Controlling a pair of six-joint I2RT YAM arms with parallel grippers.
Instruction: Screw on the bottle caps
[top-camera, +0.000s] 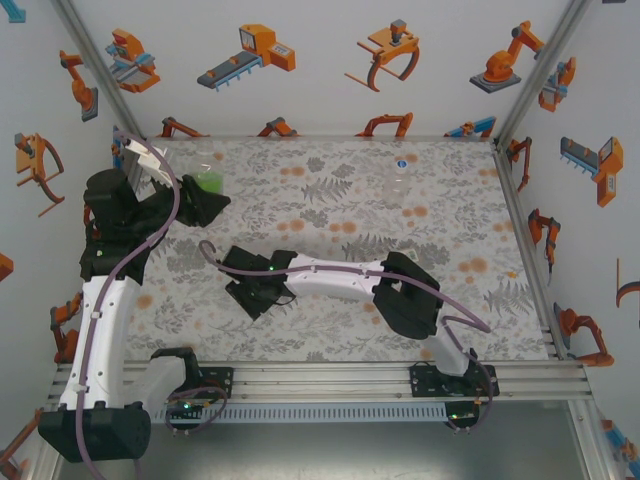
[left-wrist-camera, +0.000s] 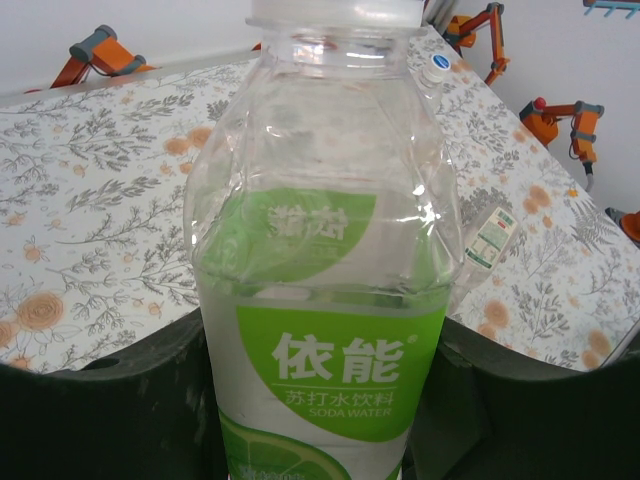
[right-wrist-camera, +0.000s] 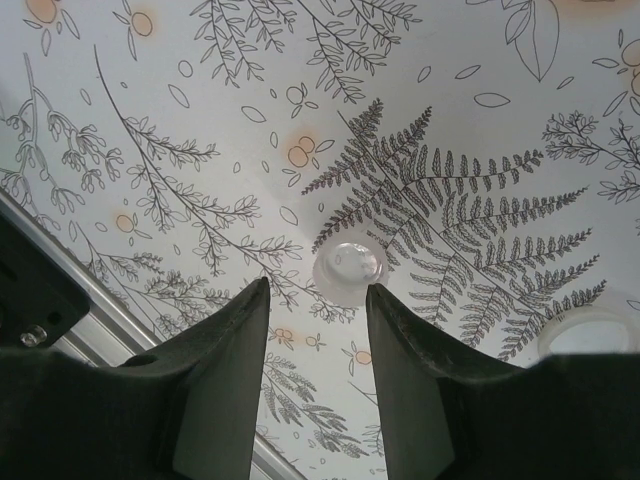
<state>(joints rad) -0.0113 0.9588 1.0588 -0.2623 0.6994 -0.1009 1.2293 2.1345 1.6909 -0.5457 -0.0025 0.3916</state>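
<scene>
Black fingers (right-wrist-camera: 225, 380) of the right gripper (right-wrist-camera: 316, 295) stand apart, holding nothing. Just past their tips, 1 small round white plastic cap (right-wrist-camera: 349, 270) lies on the leafy table cloth (right-wrist-camera: 450, 100). Well apart, the left gripper (top-camera: 205, 205) squeezes the clear plastic bottle with the green and white label (left-wrist-camera: 320, 300). If the fingers close off-centre, the cap may slide or flip away.
</scene>
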